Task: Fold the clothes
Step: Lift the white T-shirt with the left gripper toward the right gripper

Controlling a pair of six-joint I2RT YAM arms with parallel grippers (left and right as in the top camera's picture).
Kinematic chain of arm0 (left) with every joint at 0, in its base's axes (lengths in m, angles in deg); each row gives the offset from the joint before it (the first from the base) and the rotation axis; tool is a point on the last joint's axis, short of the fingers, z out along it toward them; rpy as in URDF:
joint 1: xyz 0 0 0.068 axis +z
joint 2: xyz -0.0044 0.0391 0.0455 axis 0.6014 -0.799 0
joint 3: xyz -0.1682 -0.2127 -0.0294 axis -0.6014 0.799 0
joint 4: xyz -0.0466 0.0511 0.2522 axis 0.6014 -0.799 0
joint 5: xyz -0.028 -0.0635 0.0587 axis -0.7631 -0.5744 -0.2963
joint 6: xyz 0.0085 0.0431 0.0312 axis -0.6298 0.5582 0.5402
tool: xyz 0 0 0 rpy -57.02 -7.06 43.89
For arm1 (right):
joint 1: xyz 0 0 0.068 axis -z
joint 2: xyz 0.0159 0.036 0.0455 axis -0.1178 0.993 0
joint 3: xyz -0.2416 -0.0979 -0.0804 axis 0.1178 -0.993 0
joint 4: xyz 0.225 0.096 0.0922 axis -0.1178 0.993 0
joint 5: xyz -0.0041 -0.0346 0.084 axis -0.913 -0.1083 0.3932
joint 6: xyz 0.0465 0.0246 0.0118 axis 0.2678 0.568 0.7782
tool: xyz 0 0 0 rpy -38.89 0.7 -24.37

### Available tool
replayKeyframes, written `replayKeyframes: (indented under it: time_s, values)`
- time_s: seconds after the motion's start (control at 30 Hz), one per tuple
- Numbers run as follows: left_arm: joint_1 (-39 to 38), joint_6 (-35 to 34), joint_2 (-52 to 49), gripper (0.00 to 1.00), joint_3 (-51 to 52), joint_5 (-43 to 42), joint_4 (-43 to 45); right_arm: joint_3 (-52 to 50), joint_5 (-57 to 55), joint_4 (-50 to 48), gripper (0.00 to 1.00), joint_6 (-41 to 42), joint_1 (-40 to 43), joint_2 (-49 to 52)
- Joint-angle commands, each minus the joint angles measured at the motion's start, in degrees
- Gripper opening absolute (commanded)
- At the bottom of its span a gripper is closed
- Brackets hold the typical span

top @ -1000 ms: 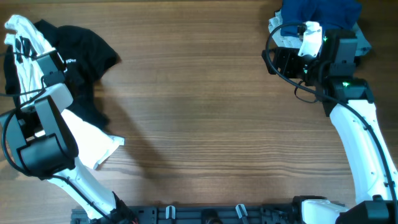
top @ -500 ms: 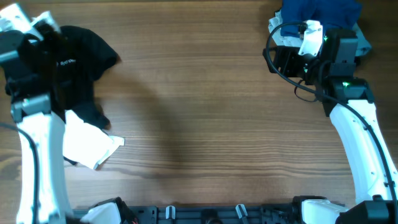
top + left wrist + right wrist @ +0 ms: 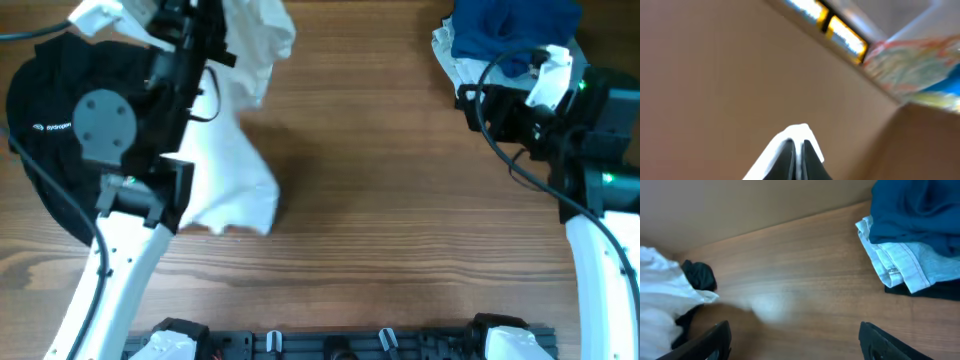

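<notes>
The clothes, a white T-shirt, hang lifted over the table's left half, bunched at the top and draping down to the wood. My left gripper is raised high and shut on the shirt's upper edge. In the left wrist view its dark fingers pinch a fold of the white T-shirt, with a wall behind. My right gripper stands open over the back right. In the right wrist view the right gripper holds nothing, and the white T-shirt shows far left. The print is hidden.
A black shirt lies crumpled at the left edge, partly under my left arm, and the black shirt also shows behind the white one. A blue garment rests on a pale grey folded one at the back right corner.
My left arm has swung up and rightward from the far left edge, lifting the white T-shirt off the table. My right gripper has shifted slightly right and toward the front.
</notes>
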Motion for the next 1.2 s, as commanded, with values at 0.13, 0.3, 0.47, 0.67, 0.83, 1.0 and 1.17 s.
replayKeyframes:
  time_s: [0.13, 0.3, 0.47, 0.67, 0.83, 1.0, 1.17]
  values:
    - [-10.3, -8.5, -9.1, 0.04, -9.8, -4.9, 2.6, 1.2, 11.5, 1.8, 0.86, -9.4, 0.2, -1.3]
    - [-12.1, -8.5, -7.6, 0.04, -10.3, -6.9, -3.2, 1.1, 16.6, -0.1, 0.86, -15.3, -0.1, 3.9]
    - [-12.1, -8.7, -5.1, 0.04, -10.3, -10.5, -11.8, 1.1, 22.8, -8.8, 0.86, -17.1, -4.3, 11.1]
    - [-12.1, -9.0, -4.3, 0.04, -10.3, -11.3, -13.4, 1.1, 23.7, -16.7, 0.86, -17.2, -13.9, 17.0]
    - [-12.1, -10.0, -4.3, 0.04, -10.3, -13.6, -15.9, 1.1, 21.8, -23.1, 0.85, -15.5, -17.2, 19.4]
    - [-12.1, -10.0, -4.3, 0.04, -10.3, -15.1, -23.2, 1.1, 16.0, -28.8, 0.54, -12.3, -17.6, 19.7]
    - [-11.3, -10.0, -4.0, 0.04, -10.3, -15.1, -26.8, 1.1, 15.6, -28.9, 0.51, -12.7, -17.2, 19.7]
